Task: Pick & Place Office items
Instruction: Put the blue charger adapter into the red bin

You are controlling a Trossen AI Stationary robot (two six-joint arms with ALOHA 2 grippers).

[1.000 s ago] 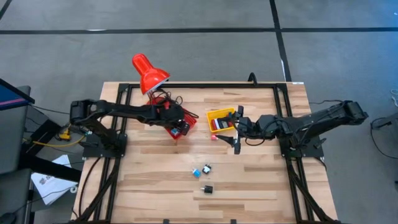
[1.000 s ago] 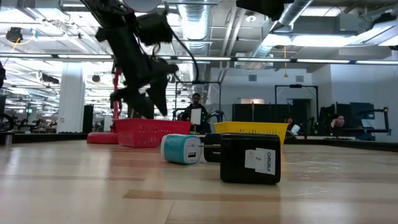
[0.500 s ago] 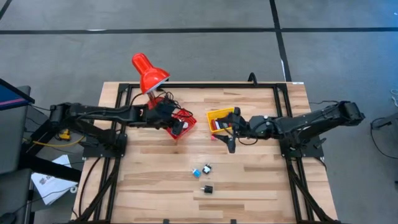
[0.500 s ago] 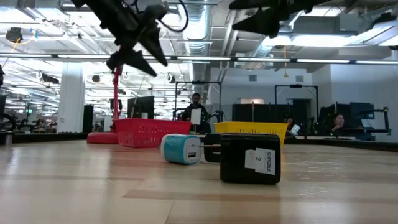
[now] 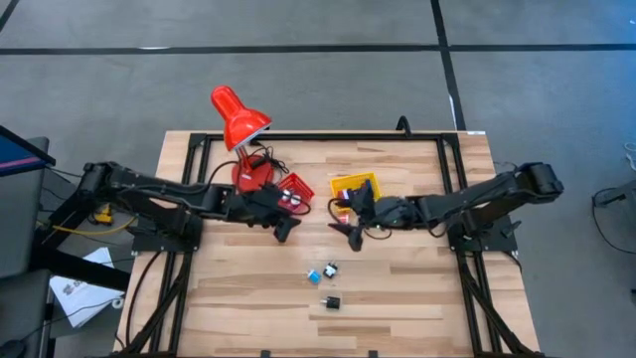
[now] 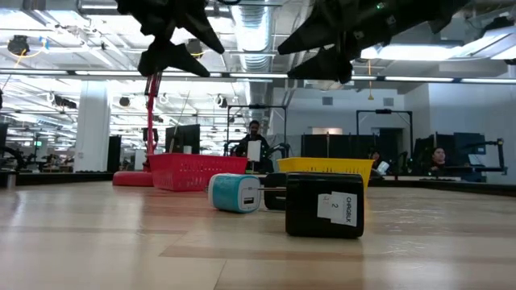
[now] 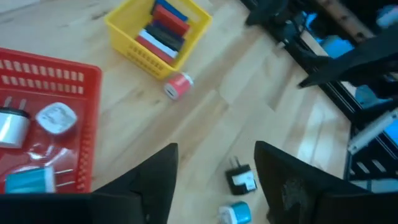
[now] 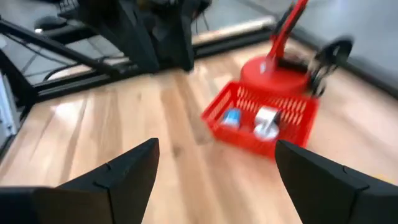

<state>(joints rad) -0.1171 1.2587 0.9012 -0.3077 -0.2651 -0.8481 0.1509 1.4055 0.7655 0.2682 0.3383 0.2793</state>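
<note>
Both claws hover spread and empty, the left gripper (image 5: 283, 227) beside the red basket (image 5: 294, 189), the right gripper (image 5: 350, 230) by the yellow basket (image 5: 355, 185); three small plug blocks (image 5: 326, 280) lie loose mid-table (light, hard, likely slick); best pinched across their flat sides.

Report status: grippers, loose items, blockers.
Left gripper open, empty, beside red basket. Right gripper open, empty. Three chargers loose mid-table. Nothing blocking.
</note>
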